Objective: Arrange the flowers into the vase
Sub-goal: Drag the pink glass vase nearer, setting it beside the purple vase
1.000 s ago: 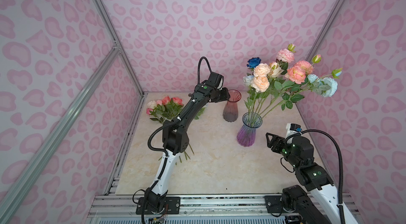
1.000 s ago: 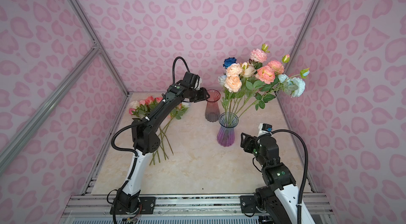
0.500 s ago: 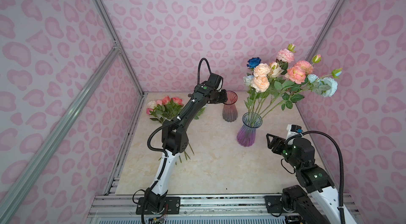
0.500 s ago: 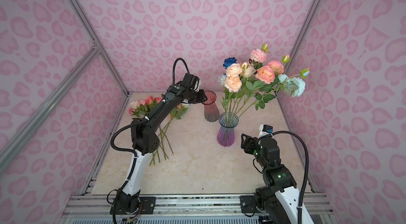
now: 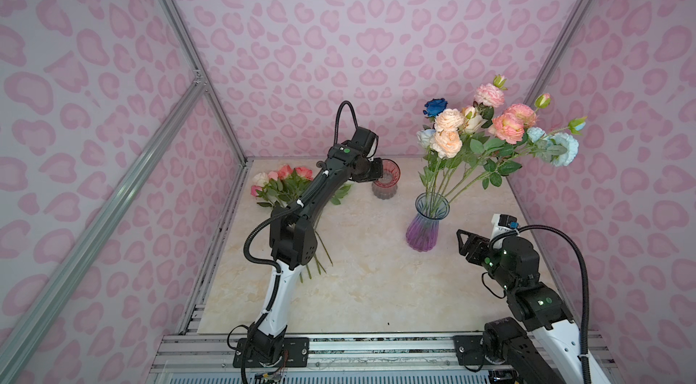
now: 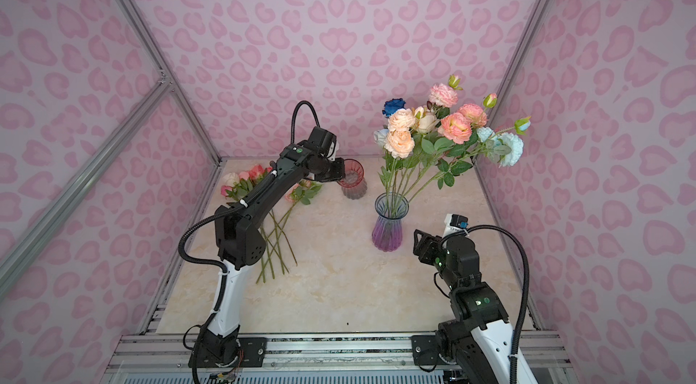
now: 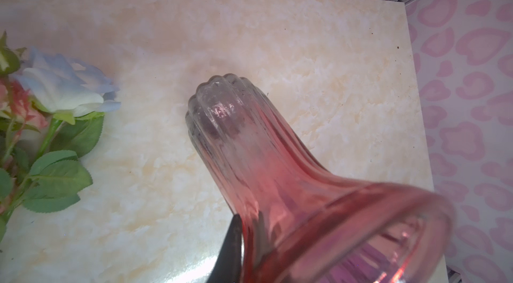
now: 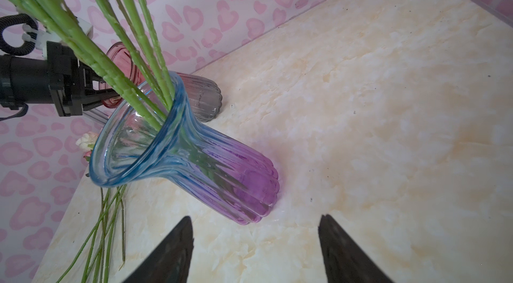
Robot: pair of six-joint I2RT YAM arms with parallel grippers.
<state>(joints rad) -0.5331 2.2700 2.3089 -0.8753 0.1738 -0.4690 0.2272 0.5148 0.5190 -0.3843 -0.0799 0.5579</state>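
The left arm (image 5: 324,190) and right arm (image 5: 521,269) are built alike: boxy matt-black joint housings dotted with small green lights, a glossy white shell on the lowest link, and a black base plate (image 5: 297,352) fixed with screws. A ribbed black cable (image 5: 248,246) loops alongside each arm, tied on with white clips, and the left elbow housing carries a grid of small holes. The right hand (image 8: 256,215) has two dark fingers (image 8: 172,251) tapering to points.

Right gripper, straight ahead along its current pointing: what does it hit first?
Probably the purple vase, low on its body: it sits ahead between the open right gripper's fingers, only bare tabletop before it. Gap is hard to judge.
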